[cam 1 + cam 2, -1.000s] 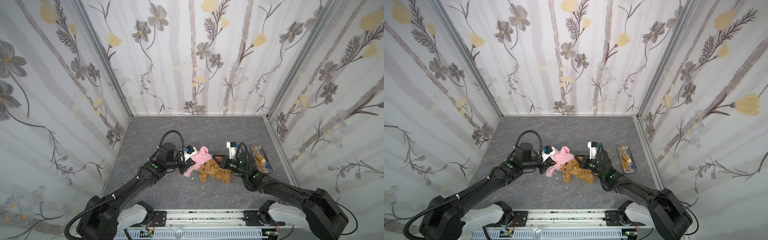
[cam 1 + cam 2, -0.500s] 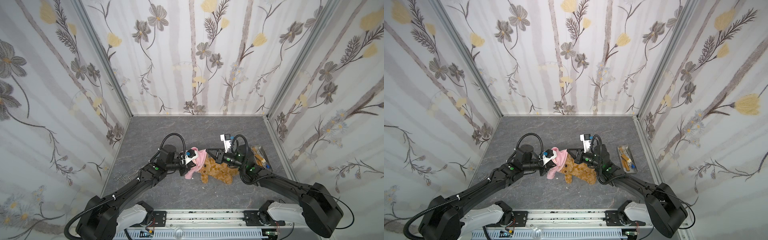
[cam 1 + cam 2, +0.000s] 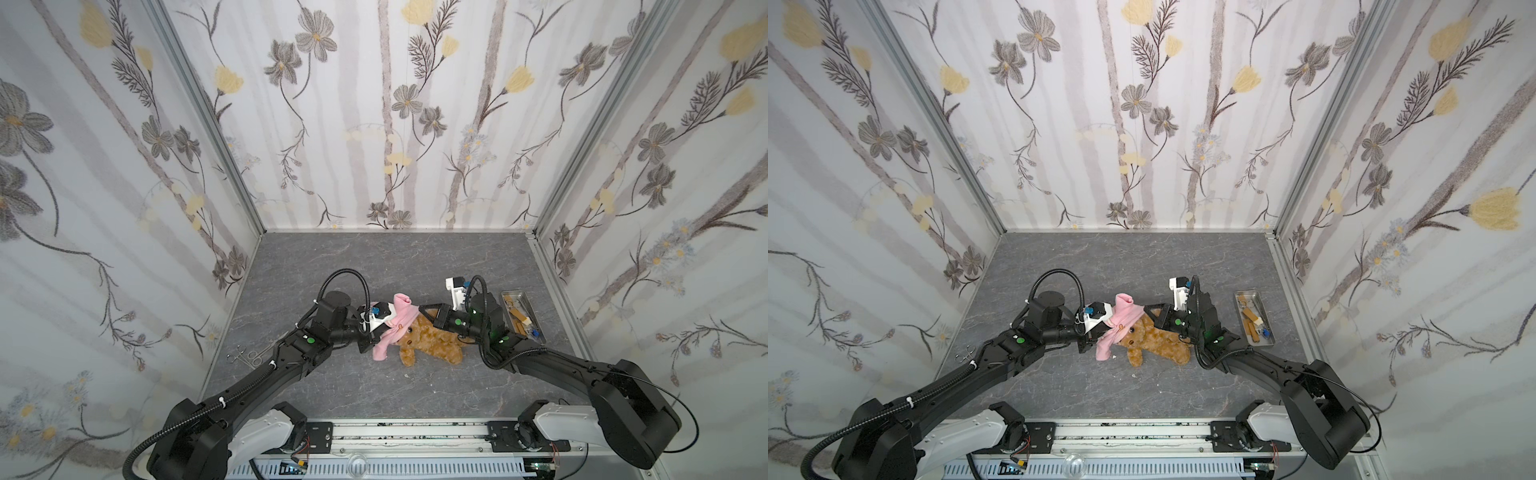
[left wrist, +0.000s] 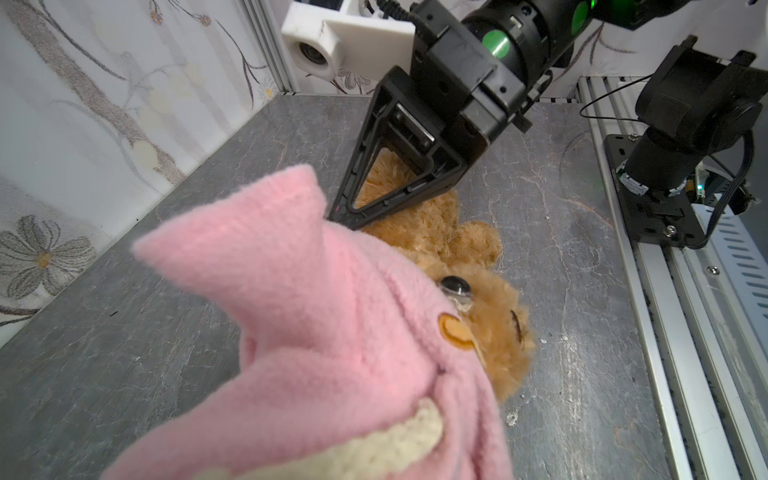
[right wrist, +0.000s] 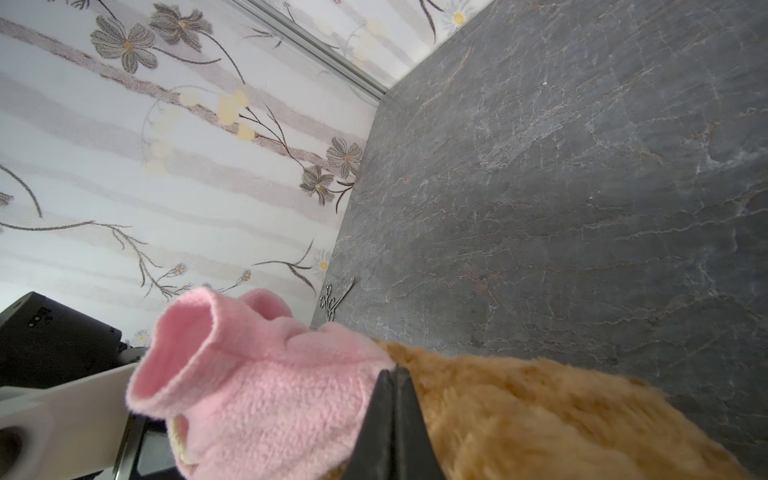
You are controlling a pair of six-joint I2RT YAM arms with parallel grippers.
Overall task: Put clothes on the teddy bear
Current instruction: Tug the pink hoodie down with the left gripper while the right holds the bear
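Note:
The golden-brown teddy bear (image 3: 432, 347) (image 3: 1160, 343) lies on the grey floor, its head partly under a pink hoodie (image 3: 397, 320) (image 3: 1121, 322). My left gripper (image 3: 385, 327) comes in from the left; its jaws are buried in the hoodie (image 4: 332, 332), which it holds lifted. My right gripper (image 3: 420, 308) (image 3: 1145, 309) reaches from the right, shut, with its tips (image 5: 392, 374) pinching the hoodie's (image 5: 257, 386) edge against the bear's fur (image 5: 540, 415). In the left wrist view one bear (image 4: 490, 324) eye shows beside the fabric, and the right gripper (image 4: 332, 216) meets the pink edge.
A metal tray (image 3: 536, 332) (image 3: 1266, 338) with small tools stands at the right by the wall. Metal forceps (image 3: 245, 357) (image 5: 332, 301) lie near the left wall. Patterned walls close in three sides; a rail runs along the front.
My right gripper has stayed at the hoodie's edge. The hoodie sits no further over the bear's head. The left gripper keeps its hold, shifted slightly.

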